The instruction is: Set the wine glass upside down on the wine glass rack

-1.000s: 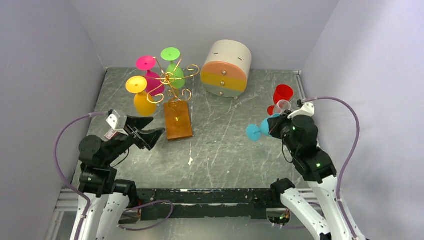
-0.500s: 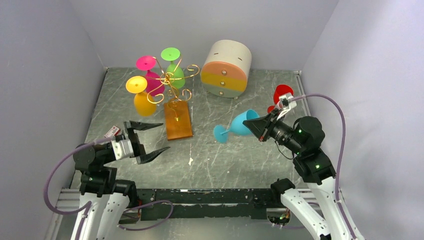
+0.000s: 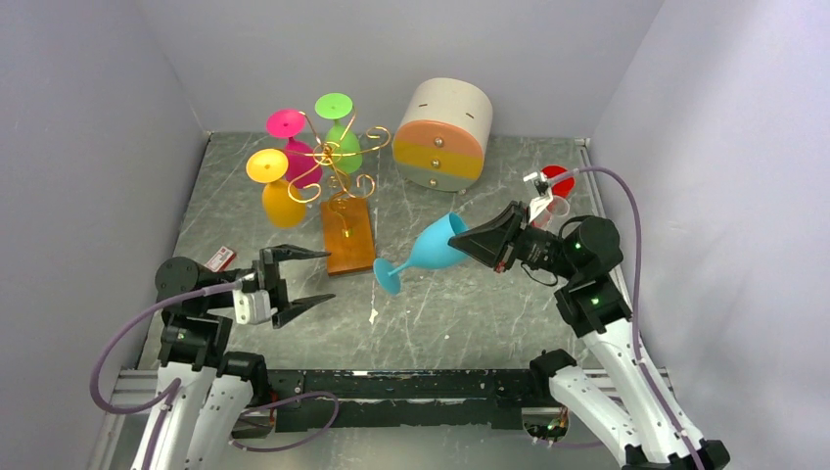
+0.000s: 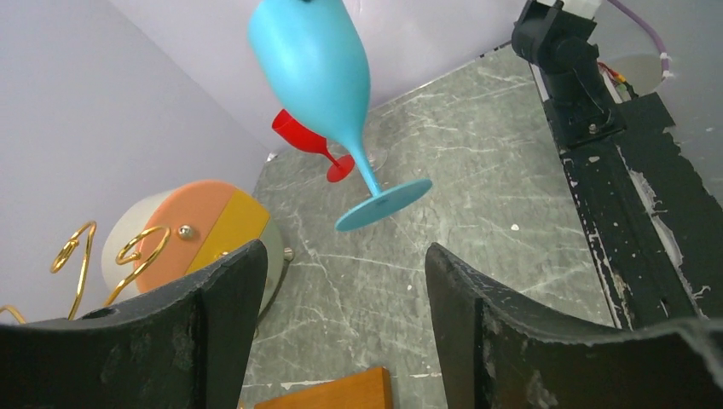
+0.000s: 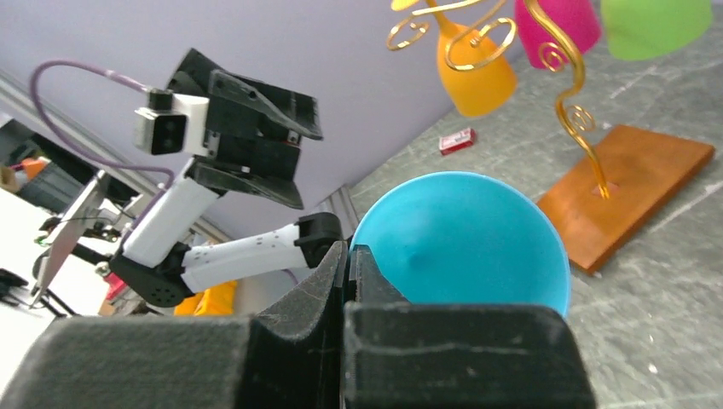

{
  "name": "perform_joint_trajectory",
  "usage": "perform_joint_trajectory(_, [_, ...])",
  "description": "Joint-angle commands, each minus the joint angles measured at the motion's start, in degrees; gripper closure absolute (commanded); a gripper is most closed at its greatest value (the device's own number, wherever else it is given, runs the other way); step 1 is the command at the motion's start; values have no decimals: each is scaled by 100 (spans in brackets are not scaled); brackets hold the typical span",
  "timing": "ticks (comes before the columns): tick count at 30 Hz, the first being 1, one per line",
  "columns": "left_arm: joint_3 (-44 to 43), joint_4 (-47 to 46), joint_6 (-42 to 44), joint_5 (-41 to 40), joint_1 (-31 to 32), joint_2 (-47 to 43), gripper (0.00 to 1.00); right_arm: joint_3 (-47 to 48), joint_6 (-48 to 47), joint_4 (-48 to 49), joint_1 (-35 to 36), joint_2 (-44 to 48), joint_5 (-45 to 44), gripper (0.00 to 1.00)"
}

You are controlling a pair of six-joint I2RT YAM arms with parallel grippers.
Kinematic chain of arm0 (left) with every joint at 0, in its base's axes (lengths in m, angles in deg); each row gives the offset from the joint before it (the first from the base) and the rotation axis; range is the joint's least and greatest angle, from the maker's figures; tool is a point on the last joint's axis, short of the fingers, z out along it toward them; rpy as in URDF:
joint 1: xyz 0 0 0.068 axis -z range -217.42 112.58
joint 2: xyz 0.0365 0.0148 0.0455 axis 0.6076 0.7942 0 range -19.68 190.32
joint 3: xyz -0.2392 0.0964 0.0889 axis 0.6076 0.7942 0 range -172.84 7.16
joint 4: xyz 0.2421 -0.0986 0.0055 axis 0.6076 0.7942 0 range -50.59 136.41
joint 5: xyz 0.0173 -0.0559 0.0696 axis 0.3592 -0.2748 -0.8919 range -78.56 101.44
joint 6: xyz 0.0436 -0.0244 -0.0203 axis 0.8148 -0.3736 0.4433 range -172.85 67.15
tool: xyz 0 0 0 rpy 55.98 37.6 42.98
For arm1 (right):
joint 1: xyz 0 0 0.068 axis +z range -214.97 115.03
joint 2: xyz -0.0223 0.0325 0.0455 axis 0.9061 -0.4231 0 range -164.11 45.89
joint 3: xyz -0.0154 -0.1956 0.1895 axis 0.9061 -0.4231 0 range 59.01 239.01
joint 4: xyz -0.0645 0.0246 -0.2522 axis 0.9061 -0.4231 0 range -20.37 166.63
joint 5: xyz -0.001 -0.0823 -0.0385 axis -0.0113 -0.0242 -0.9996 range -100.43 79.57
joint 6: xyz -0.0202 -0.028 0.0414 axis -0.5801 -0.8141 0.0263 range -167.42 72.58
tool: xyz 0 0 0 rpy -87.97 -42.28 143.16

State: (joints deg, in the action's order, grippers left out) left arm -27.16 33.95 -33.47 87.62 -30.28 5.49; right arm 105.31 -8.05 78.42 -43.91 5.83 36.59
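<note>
Blue wine glass (image 3: 431, 250) aloft at mid-table
Right gripper (image 3: 468, 238) clamped on its rim, right of the wine glass rack (image 3: 338, 166); left gripper (image 3: 321, 276) apart, empty

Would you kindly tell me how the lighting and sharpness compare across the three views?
Top external: soft, even light, with the blue wine glass crisp. Left wrist: wide-angle stretch; the left gripper looms dark along the bottom. Right wrist: the right gripper fills the foreground in shadow, and the middle of the left edge is washed out white.
</note>
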Motion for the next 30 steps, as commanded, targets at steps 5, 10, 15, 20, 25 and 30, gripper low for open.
perform_joint_trajectory(5, [-424, 806, 1441, 552, 4, 429, 28, -36, 1378, 2360, 52, -667, 664, 100])
perform_joint_trajectory(10, [-680, 1220, 1956, 630, 57, 733, 29, 421, 854, 1803, 488, -1051, 193, 100])
perform_joint_trajectory(15, [-698, 1350, 2092, 580, 110, 754, 29, 690, 580, 1782, 1345, -1524, -166, 100])
perform_joint_trajectory(20, [-772, 2098, 2703, 583, 169, 700, 30, 806, 588, 1934, 1576, -1661, -356, 100])
perform_joint_trajectory(25, [-749, 2469, 3006, 571, 183, 713, 43, 973, 588, 1923, 1593, -1685, -381, 100])
perform_joint_trajectory(30, [-850, 2680, 3178, 683, 183, 797, 54, 951, 571, 1887, 1638, -1716, -368, 100])
